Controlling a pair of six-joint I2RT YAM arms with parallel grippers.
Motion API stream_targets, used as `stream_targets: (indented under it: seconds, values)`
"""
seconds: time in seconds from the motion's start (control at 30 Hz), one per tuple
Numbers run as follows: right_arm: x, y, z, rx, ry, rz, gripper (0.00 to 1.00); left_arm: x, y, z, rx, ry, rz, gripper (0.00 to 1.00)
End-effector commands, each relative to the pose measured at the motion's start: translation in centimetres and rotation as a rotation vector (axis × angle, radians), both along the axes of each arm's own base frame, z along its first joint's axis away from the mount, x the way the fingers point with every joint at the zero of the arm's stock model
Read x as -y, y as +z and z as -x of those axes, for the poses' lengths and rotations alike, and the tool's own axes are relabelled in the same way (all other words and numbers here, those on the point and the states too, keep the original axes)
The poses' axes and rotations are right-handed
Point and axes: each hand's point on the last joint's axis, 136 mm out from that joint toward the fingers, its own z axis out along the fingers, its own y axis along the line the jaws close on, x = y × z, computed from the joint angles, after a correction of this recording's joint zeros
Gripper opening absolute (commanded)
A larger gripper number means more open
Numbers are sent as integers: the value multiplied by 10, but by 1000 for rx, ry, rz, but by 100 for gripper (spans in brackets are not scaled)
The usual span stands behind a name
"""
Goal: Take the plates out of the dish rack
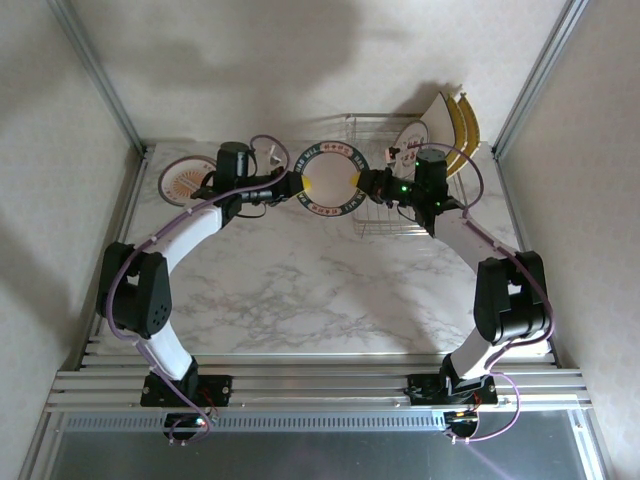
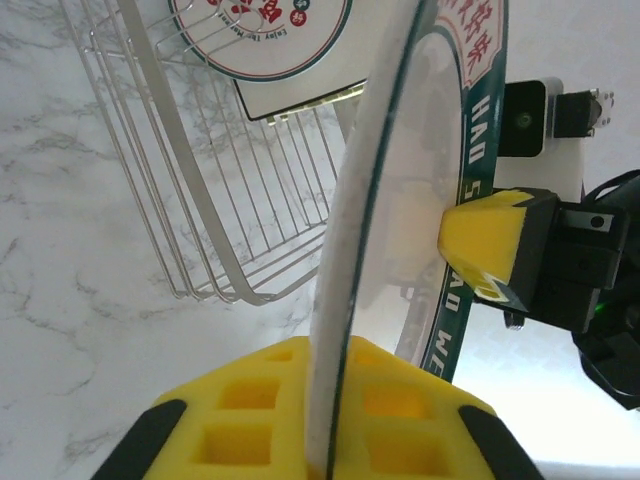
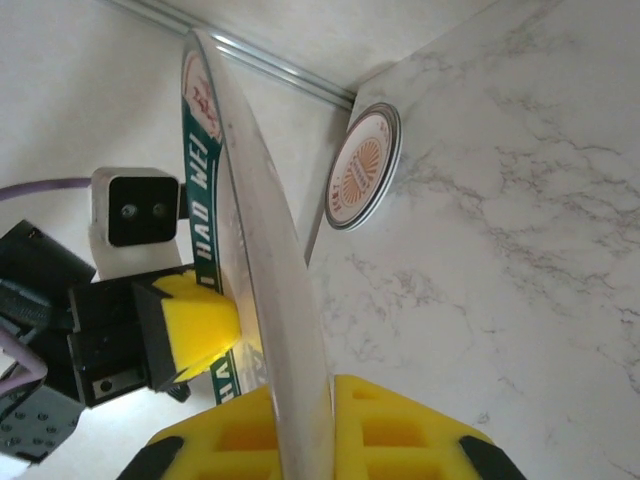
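I am holding the round plate (image 1: 330,178) in the air between my two arms, just left of the dish rack (image 1: 372,125), because this is looking like a handover, where one side must be gripping before the other lets go. My left gripper (image 1: 296,185) is clamping the plate's left rim, its yellow pads (image 2: 245,415) pressing both faces with the plate edge-on between them. My right gripper (image 1: 368,182) is likewise closed on the opposite rim. A set-down plate (image 1: 186,180) is lying flat on the table (image 1: 300,280) at the far left, which I am judging to be the drop spot, and the other plates (image 1: 462,130) are leaning at the rack's far right end
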Motion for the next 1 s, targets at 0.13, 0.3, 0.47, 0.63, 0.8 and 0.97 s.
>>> stream_targets:
  seconds: [0.13,0.3,0.47,0.63,0.8,0.97]
  values:
    - [-3,13,-3,27,-1,3,32,7,6,0,62,-19,27,0]
    - [8,9,-6,16,-54,93,90,0,12,-7,72,39,67,0]
    - [40,9,-3,20,-155,318,99,-15,16,-17,79,112,77,0]
    - [90,4,13,12,-256,628,99,-56,26,-27,106,265,86,0]
    - [135,1,40,-15,-308,888,99,-115,29,-30,117,453,72,0]
    - [167,4,66,-3,-348,1045,99,-165,29,-36,130,612,76,0]
